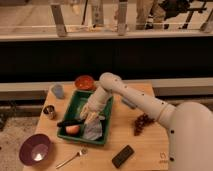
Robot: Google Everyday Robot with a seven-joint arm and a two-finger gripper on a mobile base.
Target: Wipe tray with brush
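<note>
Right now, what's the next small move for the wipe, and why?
Probably a short sweep of the brush toward the far, barer end of the tray. The gripper is above the tray at the brush's right end. The brush lies across the near-left part, close to an orange fruit and a grey cloth that would block a sweep toward the near edge.
</note>
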